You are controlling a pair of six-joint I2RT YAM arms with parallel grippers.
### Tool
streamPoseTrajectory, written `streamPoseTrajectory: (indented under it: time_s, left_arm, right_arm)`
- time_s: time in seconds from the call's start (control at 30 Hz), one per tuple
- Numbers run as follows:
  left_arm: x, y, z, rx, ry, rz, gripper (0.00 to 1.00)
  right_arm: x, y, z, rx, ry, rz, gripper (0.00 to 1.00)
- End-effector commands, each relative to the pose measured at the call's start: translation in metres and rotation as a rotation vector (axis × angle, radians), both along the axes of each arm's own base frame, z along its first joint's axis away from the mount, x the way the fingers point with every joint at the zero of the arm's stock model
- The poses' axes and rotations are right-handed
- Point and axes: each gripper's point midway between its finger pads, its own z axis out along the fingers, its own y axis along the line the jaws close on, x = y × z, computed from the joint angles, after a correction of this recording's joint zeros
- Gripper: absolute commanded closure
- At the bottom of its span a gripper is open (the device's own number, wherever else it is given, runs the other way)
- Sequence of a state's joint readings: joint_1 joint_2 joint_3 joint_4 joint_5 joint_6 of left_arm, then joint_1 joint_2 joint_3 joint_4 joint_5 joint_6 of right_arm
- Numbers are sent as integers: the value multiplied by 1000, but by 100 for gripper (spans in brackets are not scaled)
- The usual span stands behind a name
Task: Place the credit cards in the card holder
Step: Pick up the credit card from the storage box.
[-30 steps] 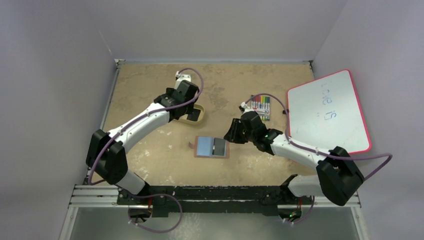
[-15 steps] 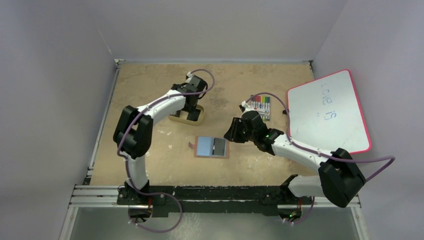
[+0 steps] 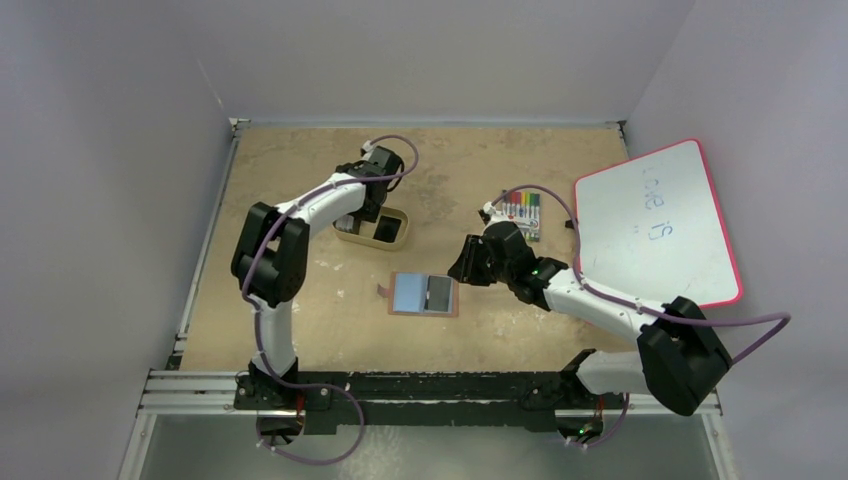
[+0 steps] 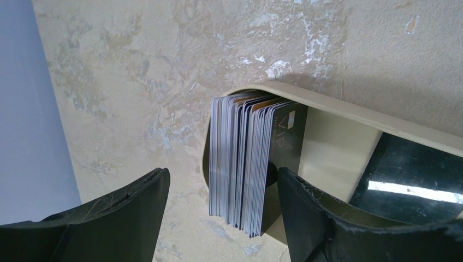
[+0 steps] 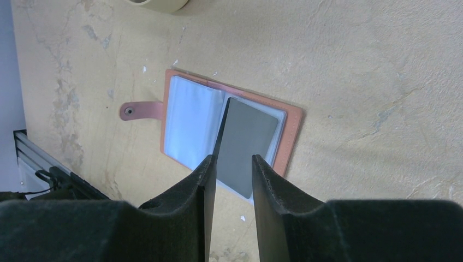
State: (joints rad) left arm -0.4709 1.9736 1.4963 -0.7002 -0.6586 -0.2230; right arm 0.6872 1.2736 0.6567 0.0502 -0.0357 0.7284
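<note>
A stack of credit cards (image 4: 245, 164) stands on edge in the left end of a tan tray (image 4: 349, 112); the front card is black. My left gripper (image 4: 223, 173) is open, one finger on each side of the stack and neither touching it. It hangs over the tray (image 3: 372, 240) in the top view. The brown card holder (image 5: 191, 120) lies open and flat, blue-grey inside, with a grey card (image 5: 248, 142) in its right half. My right gripper (image 5: 230, 161) hovers near the holder's right side, its fingers a narrow gap apart with nothing between them.
A shiny black patch (image 4: 415, 180) fills the tray's right end. A pack of coloured markers (image 3: 521, 213) lies behind my right gripper. A pink-rimmed whiteboard (image 3: 655, 225) covers the table's right side. The holder's snap strap (image 5: 134, 111) sticks out to its left.
My left arm has folded, its elbow swinging up and back, and its gripper has settled over the tray's left end. The right arm and card holder have not moved.
</note>
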Motion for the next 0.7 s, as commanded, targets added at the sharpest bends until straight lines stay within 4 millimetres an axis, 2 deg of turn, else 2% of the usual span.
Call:
streamPoseTrajectory:
  time_s: [0.0,0.2,0.67]
  left_arm:
    - [14,1,3,-13,-25,3,29]
    - [15,3,4,-8,-16,5,32]
    - [15,5,14,11,-11,1,48]
  right_arm:
    - [10,4,17,14,-59,-4,68]
    - [11,5,17,15,-59,-2,68]
    - [11,7,11,13,-47,1,68]
